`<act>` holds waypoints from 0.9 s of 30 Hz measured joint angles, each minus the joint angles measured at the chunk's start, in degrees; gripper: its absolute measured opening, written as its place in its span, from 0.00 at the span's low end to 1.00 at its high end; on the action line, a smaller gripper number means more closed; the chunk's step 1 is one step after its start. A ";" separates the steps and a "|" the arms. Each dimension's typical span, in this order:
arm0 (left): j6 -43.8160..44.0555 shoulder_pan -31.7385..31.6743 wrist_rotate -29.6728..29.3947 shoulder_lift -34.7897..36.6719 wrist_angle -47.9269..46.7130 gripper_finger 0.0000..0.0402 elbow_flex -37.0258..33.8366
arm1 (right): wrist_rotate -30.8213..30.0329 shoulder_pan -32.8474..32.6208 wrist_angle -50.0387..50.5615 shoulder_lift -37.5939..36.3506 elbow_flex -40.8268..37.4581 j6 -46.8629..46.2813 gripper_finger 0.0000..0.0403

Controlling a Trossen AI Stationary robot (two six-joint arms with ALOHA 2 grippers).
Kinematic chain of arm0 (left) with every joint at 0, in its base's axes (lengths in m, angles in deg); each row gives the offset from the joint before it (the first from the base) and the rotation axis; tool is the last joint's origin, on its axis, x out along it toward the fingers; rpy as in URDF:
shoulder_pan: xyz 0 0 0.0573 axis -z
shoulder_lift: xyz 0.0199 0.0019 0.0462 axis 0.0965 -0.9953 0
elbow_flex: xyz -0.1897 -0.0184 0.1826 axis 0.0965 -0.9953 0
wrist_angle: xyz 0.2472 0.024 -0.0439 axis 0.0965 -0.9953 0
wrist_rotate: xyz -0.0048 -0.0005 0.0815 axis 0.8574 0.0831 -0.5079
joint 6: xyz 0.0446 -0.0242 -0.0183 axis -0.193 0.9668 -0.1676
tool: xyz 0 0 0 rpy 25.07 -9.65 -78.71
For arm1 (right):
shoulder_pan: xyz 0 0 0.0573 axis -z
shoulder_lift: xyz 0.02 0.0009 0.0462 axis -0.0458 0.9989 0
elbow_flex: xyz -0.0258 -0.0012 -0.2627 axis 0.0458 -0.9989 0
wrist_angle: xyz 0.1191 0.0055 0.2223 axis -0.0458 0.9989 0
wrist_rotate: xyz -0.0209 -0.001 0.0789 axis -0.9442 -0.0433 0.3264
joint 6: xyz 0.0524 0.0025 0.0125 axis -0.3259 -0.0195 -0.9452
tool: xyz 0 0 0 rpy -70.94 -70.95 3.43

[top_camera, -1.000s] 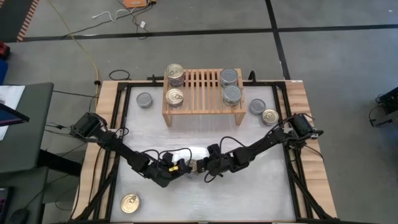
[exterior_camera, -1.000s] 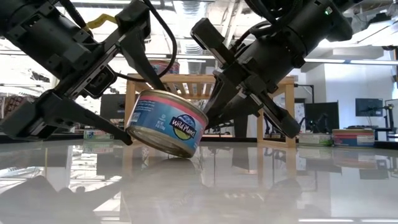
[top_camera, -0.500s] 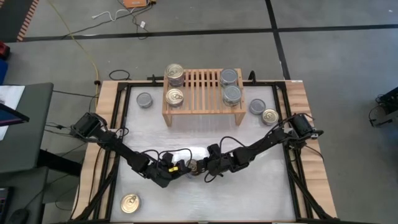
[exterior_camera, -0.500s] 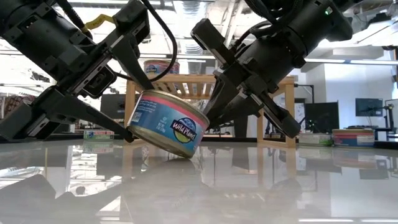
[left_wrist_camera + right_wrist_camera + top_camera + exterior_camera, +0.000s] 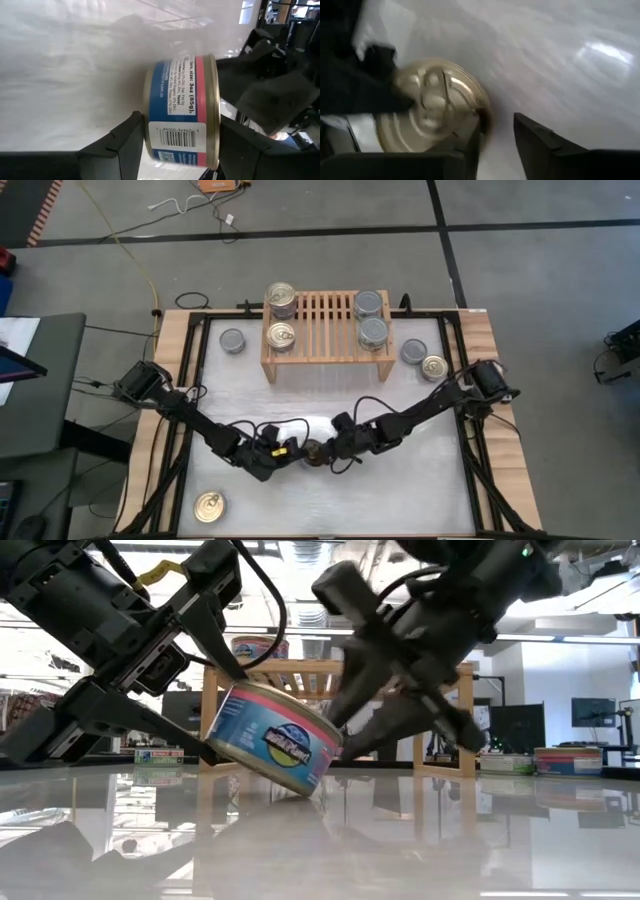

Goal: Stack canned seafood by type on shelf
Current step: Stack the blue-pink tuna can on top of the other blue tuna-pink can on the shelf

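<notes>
The left claw (image 5: 215, 710) grips a tilted tin (image 5: 272, 736) at the surface's (image 5: 400, 490) six o'clock, apparently a handover, as the right claw (image 5: 390, 715) stands parted beside it.

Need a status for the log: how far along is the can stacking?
Partly done. On the shelf sit gold-top cans at its left end and silver-top cans at its right. In hand: the left gripper clamps a tilted blue-label can mid-table; the right gripper, jaws apart, is beside it. Left: loose cans at left, right and front-left.
</notes>
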State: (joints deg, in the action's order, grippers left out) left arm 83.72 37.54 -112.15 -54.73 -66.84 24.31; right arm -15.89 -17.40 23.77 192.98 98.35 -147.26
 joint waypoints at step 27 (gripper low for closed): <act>-13.96 -3.23 0.30 12.42 4.98 0.52 -4.38 | -7.96 -26.70 34.24 -13.68 -5.37 -23.02 0.41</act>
State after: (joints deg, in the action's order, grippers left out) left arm 69.76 34.31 -111.85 -42.32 -61.86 19.93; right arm -23.85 -44.09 58.00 179.30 92.97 -170.28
